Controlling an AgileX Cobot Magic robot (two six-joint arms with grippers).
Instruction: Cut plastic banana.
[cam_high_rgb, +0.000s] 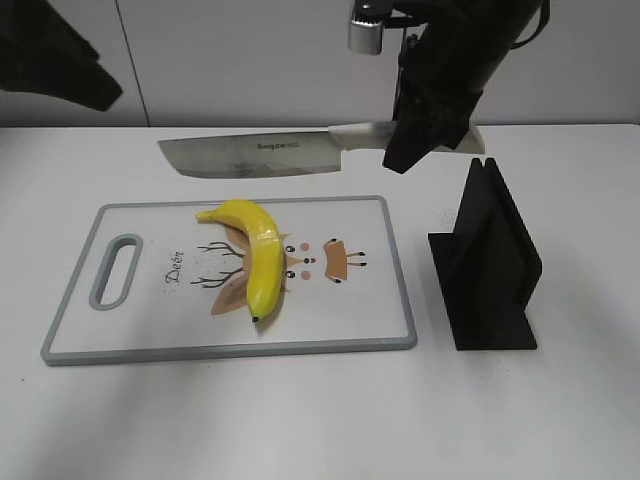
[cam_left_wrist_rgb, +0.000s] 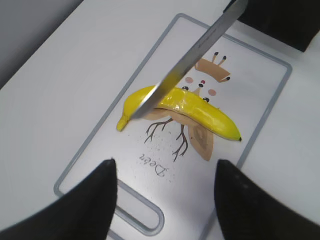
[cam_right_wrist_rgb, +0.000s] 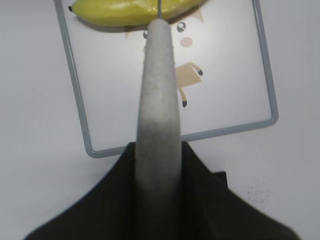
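Right gripper (cam_high_rgb: 425, 135) hangs above the far right edge of the cutting board (cam_high_rgb: 390, 290), its dark fingers (cam_right_wrist_rgb: 210, 190) clamped on the pale handle (cam_high_rgb: 360, 135) of a knife (cam_high_rgb: 255, 155). Knife is held level in the air, blade (cam_left_wrist_rgb: 200, 45) pointing toward the left of the exterior view, flat side facing that camera, with a small printed mark at mid-blade. In the right wrist view the handle runs straight away from the camera and its far end lines up over the plastic banana (cam_right_wrist_rgb: 125, 11); from that angle the blade is seen edge-on, only a thin line. Blade is above the banana, apart from it; no contact visible in the left wrist view, where the steel crosses over the fruit's stem half. Plastic banana lies whole on the board, roughly at its centre, stem toward the far edge, dark tip toward the near edge, curved over a printed deer cartoon (cam_high_rgb: 325, 262). Left gripper (cam_left_wrist_rgb: 165, 200) hovers above the board's handle-slot (cam_high_rgb: 117, 270) end, looking down on it; the two black fingers (cam_left_wrist_rgb: 90, 205) are spread wide apart with nothing between them. In the exterior view only a dark part of the left arm (cam_high_rgb: 55, 55) shows at the top left corner. A black knife stand (cam_high_rgb: 490, 265) sits on the white table (cam_high_rgb: 300, 420) just to the right of the board, not touching it.
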